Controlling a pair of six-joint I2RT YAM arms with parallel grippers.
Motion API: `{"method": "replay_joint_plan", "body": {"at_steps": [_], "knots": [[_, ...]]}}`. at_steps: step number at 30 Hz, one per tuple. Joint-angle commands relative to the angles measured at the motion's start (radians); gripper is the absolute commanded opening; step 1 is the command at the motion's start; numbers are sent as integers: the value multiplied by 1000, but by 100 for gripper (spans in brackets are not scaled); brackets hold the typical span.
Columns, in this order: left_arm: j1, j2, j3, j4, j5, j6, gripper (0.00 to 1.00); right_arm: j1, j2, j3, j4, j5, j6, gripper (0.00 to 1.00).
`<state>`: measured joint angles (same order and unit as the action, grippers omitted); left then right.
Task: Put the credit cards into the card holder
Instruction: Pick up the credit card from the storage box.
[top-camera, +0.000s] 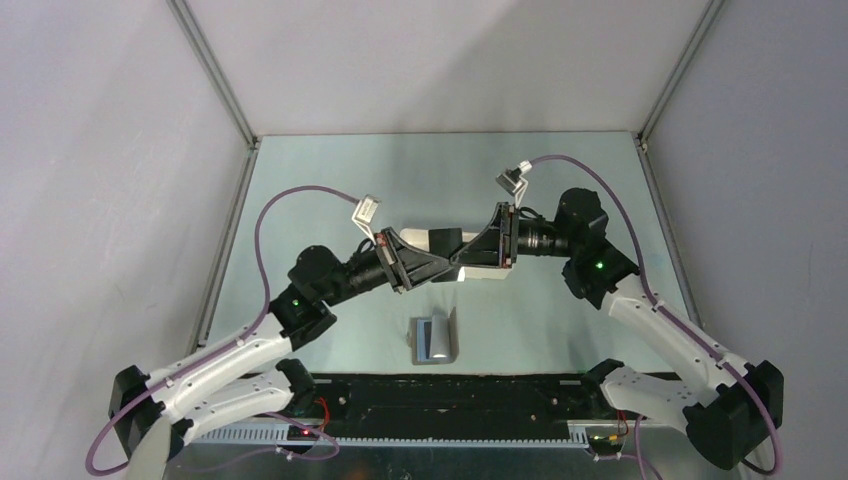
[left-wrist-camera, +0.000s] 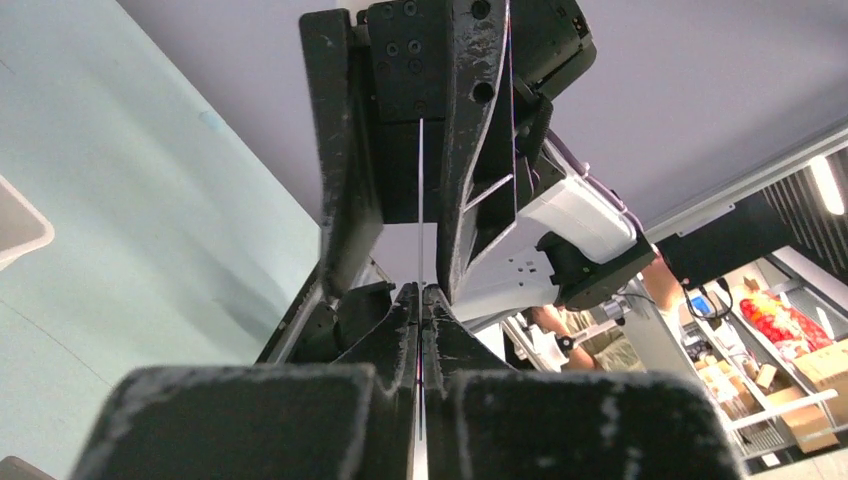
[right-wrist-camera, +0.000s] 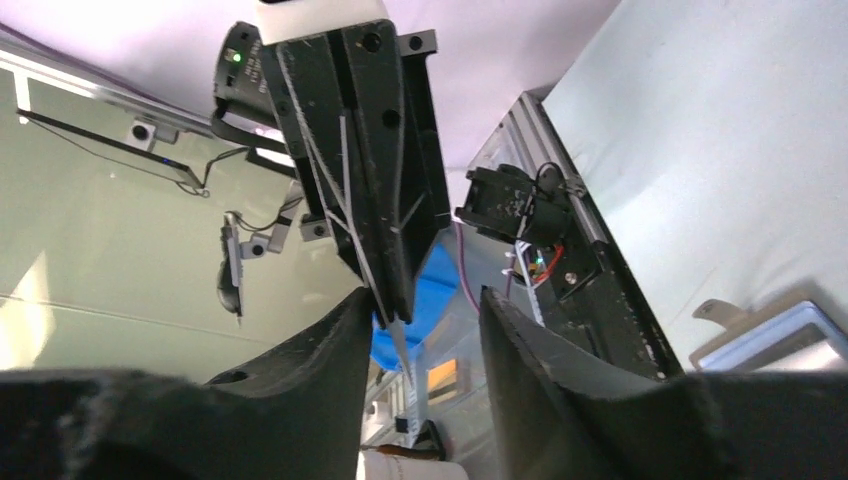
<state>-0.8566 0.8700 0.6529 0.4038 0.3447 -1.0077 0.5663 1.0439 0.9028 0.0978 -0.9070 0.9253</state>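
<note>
My left gripper (top-camera: 450, 264) (left-wrist-camera: 421, 292) is shut on a thin credit card (left-wrist-camera: 421, 190), seen edge-on as a pale line running forward from between the pads. My right gripper (top-camera: 466, 257) (right-wrist-camera: 426, 300) faces it tip to tip, open, its fingers either side of the card's free end (right-wrist-camera: 398, 345) without closing on it. Both are held in the air over the table's middle. The card holder (top-camera: 435, 340) lies open on the table nearer the bases, silvery-blue inside up. It also shows in the right wrist view (right-wrist-camera: 778, 338). The card itself shows as a black rectangle in the top view.
A long white tray (top-camera: 488, 276) lies on the table under the two grippers, and its corner shows in the left wrist view (left-wrist-camera: 20, 225). A black rail (top-camera: 450, 395) runs along the near edge. Grey walls enclose the table on three sides.
</note>
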Motion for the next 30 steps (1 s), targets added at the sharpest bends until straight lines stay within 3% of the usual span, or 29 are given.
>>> {"method": "replay_joint_plan", "body": {"at_steps": [1, 10, 12, 13, 14, 16, 17, 18, 19, 21, 25, 30], "knots": [[-6, -11, -18, 65, 9, -35, 0, 5, 8, 7, 167, -23, 81, 44], [-6, -17, -47, 64, 12, -38, 0, 14, 37, 34, 158, -43, 89, 25], [-6, -18, -50, 64, 9, -36, 0, 16, 43, 38, 147, -41, 83, 15], [-6, -17, -51, 65, 9, -36, 0, 18, 44, 41, 140, -42, 77, 4], [-6, -15, -52, 65, 10, -34, 0, 18, 45, 41, 135, -43, 72, 1], [-6, -12, -56, 66, 4, -35, 16, 19, 46, 49, 102, -37, 53, 0], [-6, -13, -58, 66, 0, -37, 43, 19, 43, 55, 83, -34, 28, 0], [-7, -18, -67, 66, -15, -43, 55, 16, 44, 62, 19, -20, 10, 0], [-7, -21, -76, 65, -27, -65, 81, 14, 43, 76, -43, -8, -41, 0], [-1, -38, -106, 64, -73, -86, 97, 8, 45, 96, -171, 39, -124, 0], [22, -112, -214, -41, -207, -174, 100, 3, 58, 105, -396, 149, -252, 0], [28, -146, -274, -404, -310, -195, 99, 36, 113, 105, -611, 310, -369, 0]]}}
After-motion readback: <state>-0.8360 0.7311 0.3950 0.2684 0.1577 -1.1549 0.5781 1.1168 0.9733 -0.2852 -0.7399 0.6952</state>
